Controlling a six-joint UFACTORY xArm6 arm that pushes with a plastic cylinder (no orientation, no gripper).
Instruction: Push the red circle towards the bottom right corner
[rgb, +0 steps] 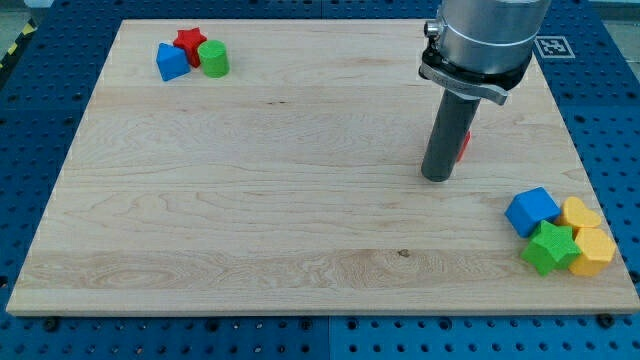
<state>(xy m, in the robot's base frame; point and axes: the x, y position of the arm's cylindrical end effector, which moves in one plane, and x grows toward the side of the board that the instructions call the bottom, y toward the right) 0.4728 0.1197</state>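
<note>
My tip rests on the board at the view's right of centre. The red circle is almost wholly hidden behind the rod; only a thin red sliver shows on the rod's right side, just above and to the right of the tip. It seems to touch the rod. The bottom right corner of the wooden board holds a cluster of blocks.
At the bottom right lie a blue cube, a green star and two yellow blocks. At the top left sit a blue block, a red star and a green cylinder.
</note>
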